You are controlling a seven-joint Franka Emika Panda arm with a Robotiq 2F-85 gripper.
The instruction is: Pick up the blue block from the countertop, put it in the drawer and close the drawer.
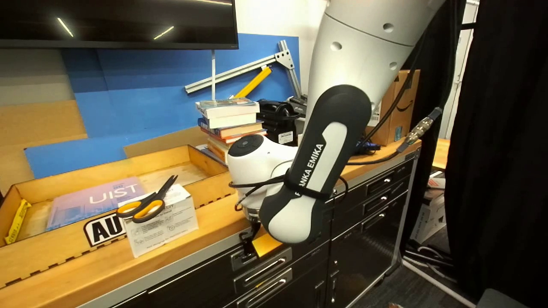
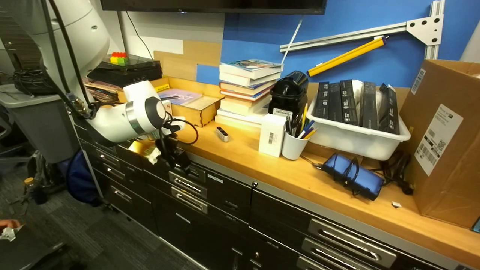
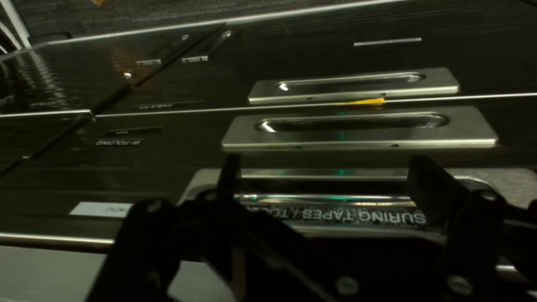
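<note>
Gripper, spread wide and empty, faces a handle below the near edge of the countertop, probably to pull the shut-looking drawer open; blue block not visible, whereabouts unclear.

- The arm is slanting down from the top edge in both exterior views.
- In an exterior view, its black-and-white lower link is leaning downward, the white wrist standing beside it.
- In the wrist view, the gripper is holding its two black fingers wide apart.
- In both exterior views, it is hanging below the wrist, pointing downward.
</note>
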